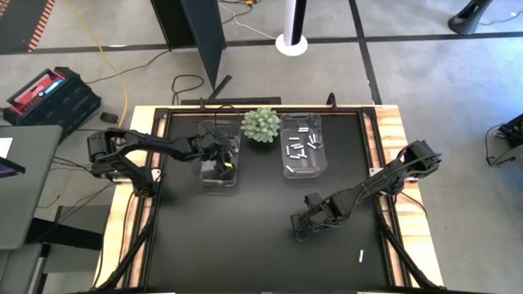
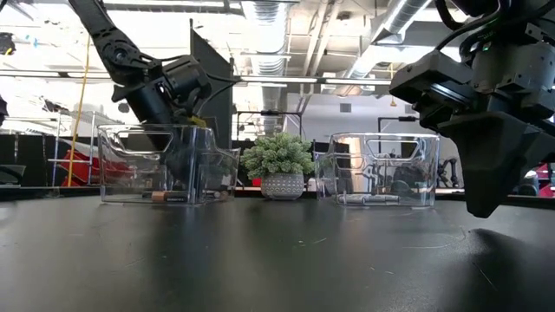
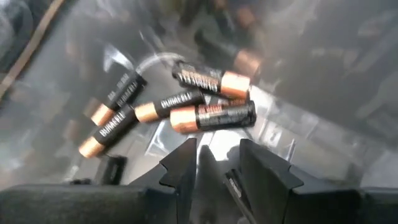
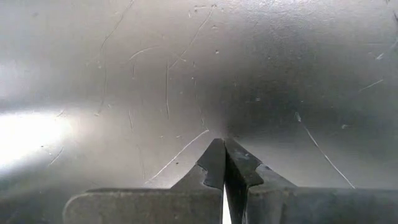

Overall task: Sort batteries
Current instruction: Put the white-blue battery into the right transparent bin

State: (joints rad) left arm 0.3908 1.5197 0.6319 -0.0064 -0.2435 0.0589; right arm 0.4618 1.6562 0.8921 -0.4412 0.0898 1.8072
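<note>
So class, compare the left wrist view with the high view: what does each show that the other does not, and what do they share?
Only the left wrist view shows the printed labels and copper ends of the dark batteries lying in the left bin, with the left gripper open just above them.

Only the high view shows the whole table: the plant, the right bin of pale batteries, a loose pale battery and the right gripper near the table's middle.

Both show the left gripper at the left bin.
</note>
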